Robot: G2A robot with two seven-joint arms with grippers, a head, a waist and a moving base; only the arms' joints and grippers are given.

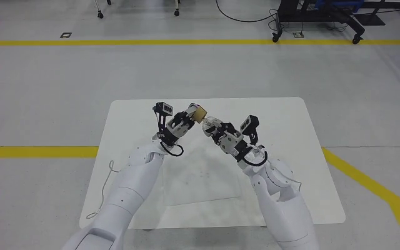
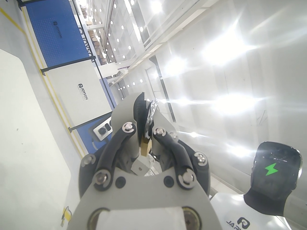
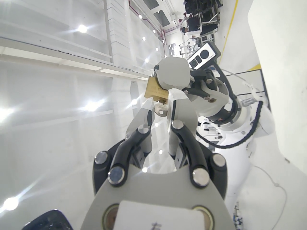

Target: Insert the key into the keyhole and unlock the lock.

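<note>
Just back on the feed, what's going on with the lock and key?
Both arms are up over the white table. The left gripper is shut on the rectangular brass padlock, holding it in the air. The right gripper is slightly open around the small silver key, its head right against the padlock's underside, so the blade seems to be in the keyhole. Whether the lock is open cannot be told.

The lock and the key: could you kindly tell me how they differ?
The lock is brass-coloured and blocky; the key is silvery and smaller. The lock sits in the left gripper, the key between the right gripper's slightly open fingers. Both are above the table, touching each other.
</note>
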